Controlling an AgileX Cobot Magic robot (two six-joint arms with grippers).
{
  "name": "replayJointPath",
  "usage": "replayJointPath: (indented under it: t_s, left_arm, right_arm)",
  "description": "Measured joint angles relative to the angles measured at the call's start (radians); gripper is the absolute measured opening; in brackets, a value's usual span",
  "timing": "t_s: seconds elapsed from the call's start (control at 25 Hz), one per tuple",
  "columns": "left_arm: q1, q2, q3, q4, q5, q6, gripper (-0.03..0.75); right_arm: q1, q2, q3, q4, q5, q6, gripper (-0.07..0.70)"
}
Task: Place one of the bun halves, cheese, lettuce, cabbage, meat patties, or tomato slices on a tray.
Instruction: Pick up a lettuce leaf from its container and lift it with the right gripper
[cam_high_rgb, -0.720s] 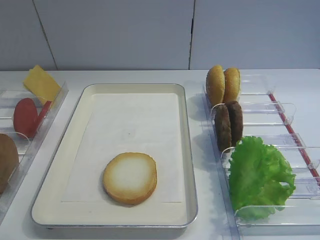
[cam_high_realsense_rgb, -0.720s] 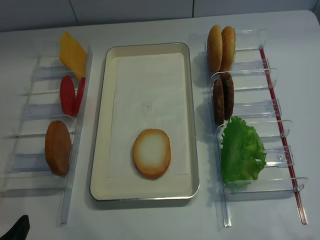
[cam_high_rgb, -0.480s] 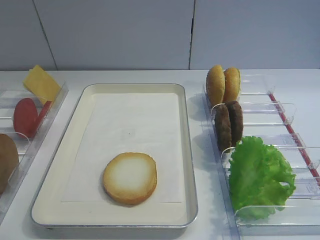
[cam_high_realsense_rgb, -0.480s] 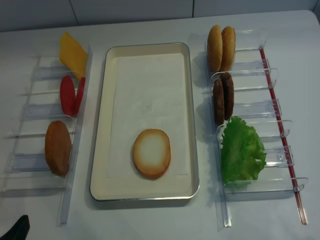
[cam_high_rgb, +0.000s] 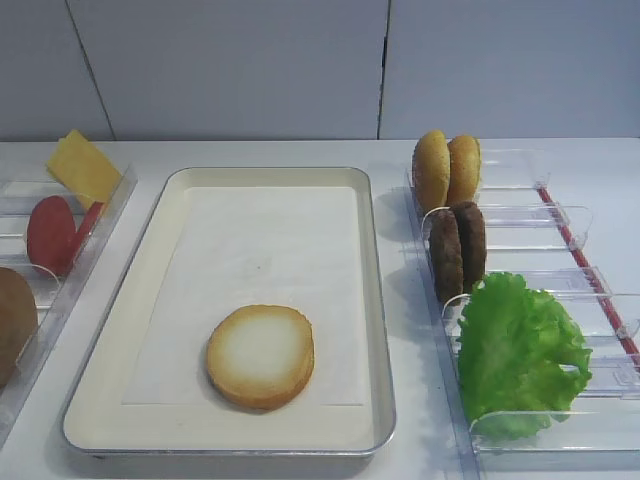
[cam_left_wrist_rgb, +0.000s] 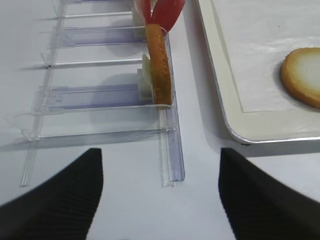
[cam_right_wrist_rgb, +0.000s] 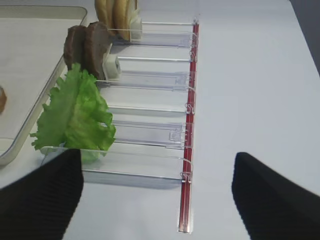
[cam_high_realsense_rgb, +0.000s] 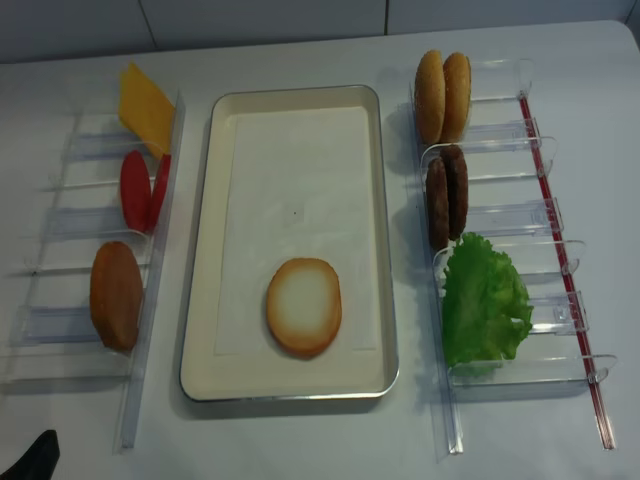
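One bun half (cam_high_rgb: 260, 356) lies cut-face up on the tray (cam_high_rgb: 375, 300); both grippers' jaws stand open, empty.

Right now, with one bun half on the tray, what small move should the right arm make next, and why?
Probably ease the right claw forward over the lettuce: it is open and empty, the leaf is the nearest item, and the bun half lies alone on the tray.
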Motion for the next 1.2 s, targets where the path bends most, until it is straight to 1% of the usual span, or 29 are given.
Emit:
replayJointPath:
  t_s: [0.2,0.36,0.48,0.6,0.76,1.0,1.2]
  left_arm:
    - [0.000,0.000,0.000,0.000,0.000,0.000,0.483]
    - [0.000,0.000,0.000,0.000,0.000,0.000,0.483]
    - [0.000,0.000,0.000,0.000,0.000,0.000,0.482]
    - [0.000,0.000,0.000,0.000,0.000,0.000,0.483]
    - [0.000,0.000,0.000,0.000,0.000,0.000,0.482]
    - [0.000,0.000,0.000,0.000,0.000,0.000,0.482]
    - [0.000,0.000,0.000,0.000,0.000,0.000,0.482]
  right_arm:
    - [0.000,0.000,0.000,0.012,0.000,0.000,0.633]
    - [0.000,0.000,-0.002,0.067,0.000,0.000,0.633]
    - [0.000,0.033,-0.027,0.124,0.028,-0.018,0.633]
    - [0.000,0.115,-0.065,0.189,0.050,-0.051,0.613]
    - [0.000,0.222,-0.130,0.288,0.048,-0.072,0.560]
    - [0.000,0.423,-0.202,0.381,0.044,-0.099,0.486]
    - [0.000,0.639,-0.218,0.509,0.044,-0.137,0.473]
